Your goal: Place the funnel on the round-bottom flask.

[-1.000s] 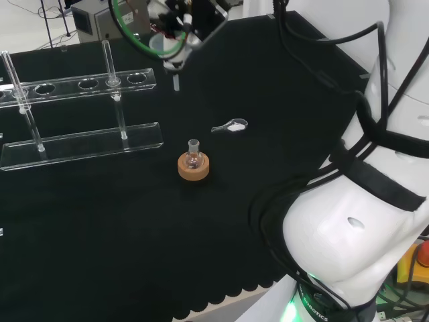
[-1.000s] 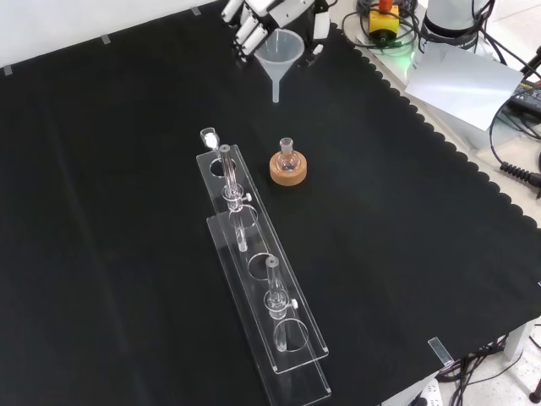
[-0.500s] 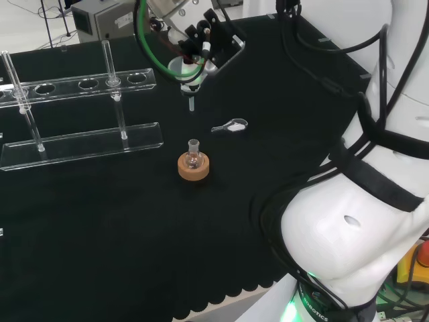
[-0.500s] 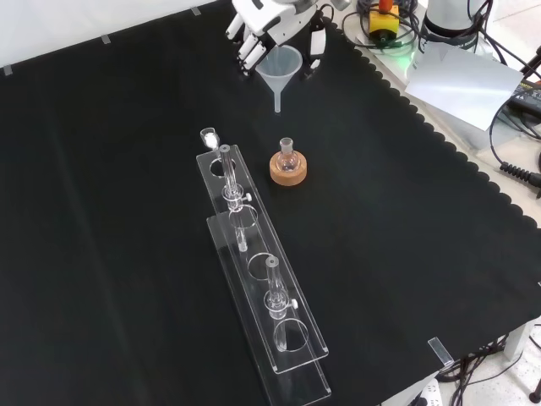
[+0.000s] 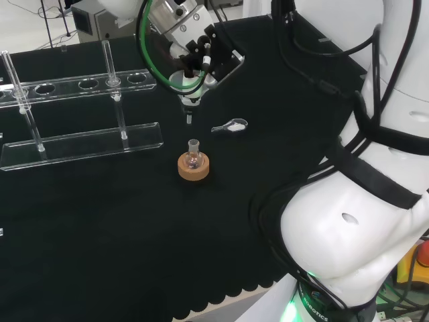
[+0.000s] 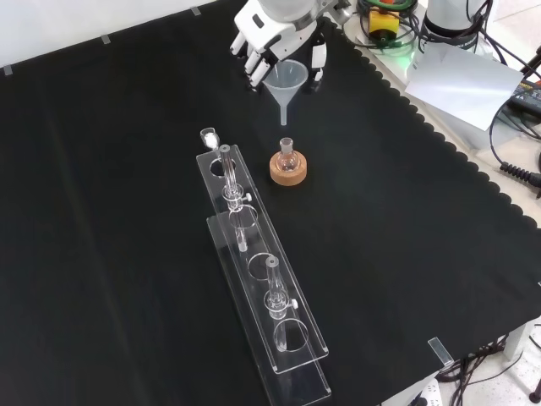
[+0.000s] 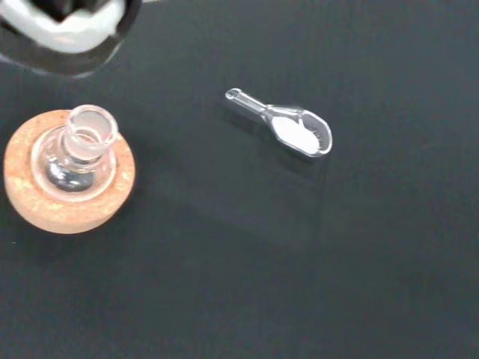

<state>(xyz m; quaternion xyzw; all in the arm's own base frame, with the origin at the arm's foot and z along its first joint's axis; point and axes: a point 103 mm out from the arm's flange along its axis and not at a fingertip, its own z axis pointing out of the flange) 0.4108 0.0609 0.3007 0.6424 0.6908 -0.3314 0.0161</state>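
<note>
In the head view you've got the hand [image 5: 201, 57] up above the cloth with its fingers curled round the funnel [image 5: 188, 84], stem pointing down. The stem tip hangs in the air just above and a touch behind the round-bottom flask [image 5: 194, 155], so the two are near but not touching. The flask sits upright in its cork ring [image 5: 193, 168], and a little clear scoop [image 5: 231, 125] with white powder in it lies on the cloth to the right of the funnel stem. The clear tube rack [image 5: 80, 114] stands off to the left, with a few glass tubes upright in it. In the front view your hand [image 6: 275, 38] comes in from the top and you can see fingers on both sides of the funnel [image 6: 286, 80] rim, pinching it; the cone is upright and the stem ends a short gap above the flask [image 6: 287, 155] neck, roughly lined up with it. The cork ring [image 6: 287, 172] sits just right of the far end of the rack [image 6: 262, 288], and the scoop [image 6: 208, 135] lies beside that end. In the wrist view you're looking down on the flask [image 7: 78, 146] mouth, open and clear, seated in the cork ring [image 7: 67, 206], with the scoop [image 7: 288, 129] well apart from it on the black cloth [image 7: 314, 269].
</note>
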